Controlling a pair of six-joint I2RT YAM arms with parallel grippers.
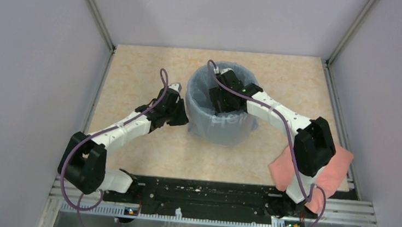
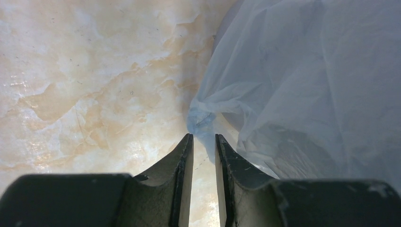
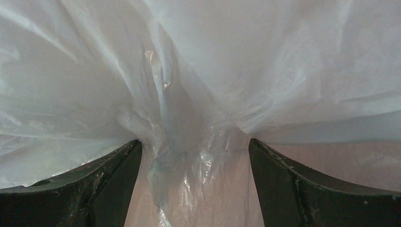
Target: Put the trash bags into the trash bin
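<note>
The grey trash bin [image 1: 224, 137] stands mid-table. The pale blue trash bag [image 1: 197, 105] lines it and drapes over its rim and down its outer wall. My left gripper [image 1: 183, 117] sits low at the bin's left side. In the left wrist view the gripper [image 2: 204, 137] has its jaws a narrow gap apart, with a bunched corner of the bag [image 2: 198, 120] just ahead of the tips and table showing between them. My right gripper [image 1: 219, 101] reaches down inside the bin. In the right wrist view it [image 3: 195, 142] is wide open, with loose bag film [image 3: 189, 94] between and beyond the jaws.
A salmon-pink cloth [image 1: 326, 165] lies at the right front under the right arm. The marbled tabletop [image 1: 136, 75] is walled by grey panels at the left, back and right. A black rail [image 1: 203, 193] runs along the near edge.
</note>
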